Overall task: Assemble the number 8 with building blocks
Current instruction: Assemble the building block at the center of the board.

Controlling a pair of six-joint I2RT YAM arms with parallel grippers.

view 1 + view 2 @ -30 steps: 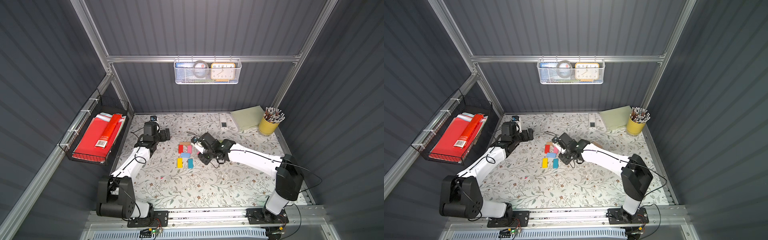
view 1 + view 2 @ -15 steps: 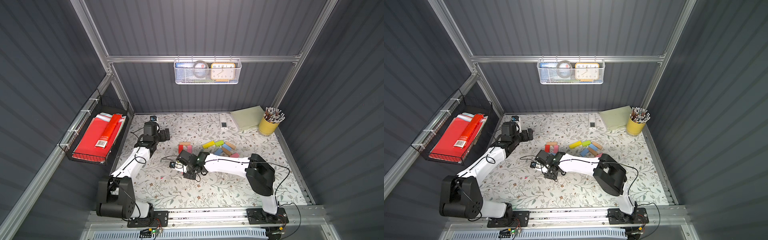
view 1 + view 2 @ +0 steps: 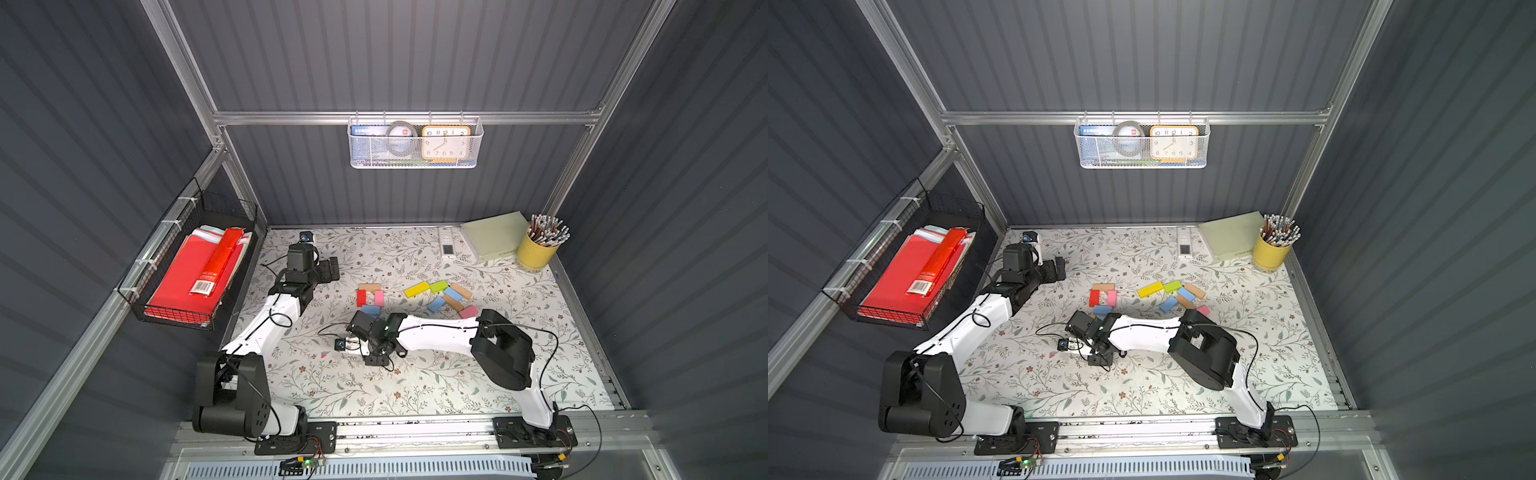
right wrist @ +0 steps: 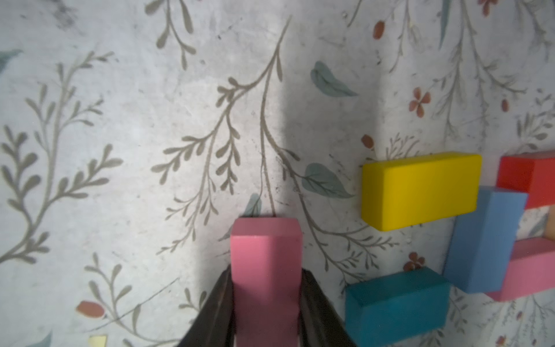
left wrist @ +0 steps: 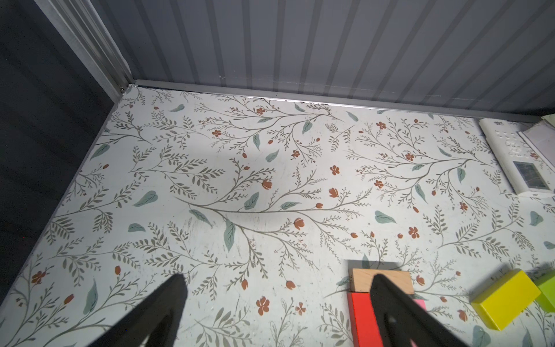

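My right gripper point(image 4: 265, 276) is shut on a pink block point(image 4: 265, 240), held just above the mat. Beside it lie a yellow block point(image 4: 420, 190), a teal block point(image 4: 396, 303), a light blue block point(image 4: 483, 237), a red one point(image 4: 528, 177) and a pink one point(image 4: 531, 270). In both top views the right gripper point(image 3: 376, 353) point(image 3: 1100, 353) is near-side of the partial figure: tan point(image 3: 369, 286), red point(image 3: 361, 298), pink point(image 3: 378, 298), light blue point(image 3: 370, 310). Yellow and teal are hidden under the arm there. My left gripper point(image 3: 332, 269) point(image 5: 277, 288) is open and empty, left of the figure.
Several loose blocks lie right of the figure, among them yellow point(image 3: 417, 289), green point(image 3: 438, 286) and pink point(image 3: 469, 311). At the back stand a remote point(image 3: 448, 245), a pale green pad point(image 3: 494, 241) and a yellow pencil cup point(image 3: 538, 249). A wire basket point(image 3: 174, 311) hangs on the left wall.
The right arm swung from the loose pile to the near side of the figure, carrying the pink block; over the last half second it hardly moved. The left arm is still.
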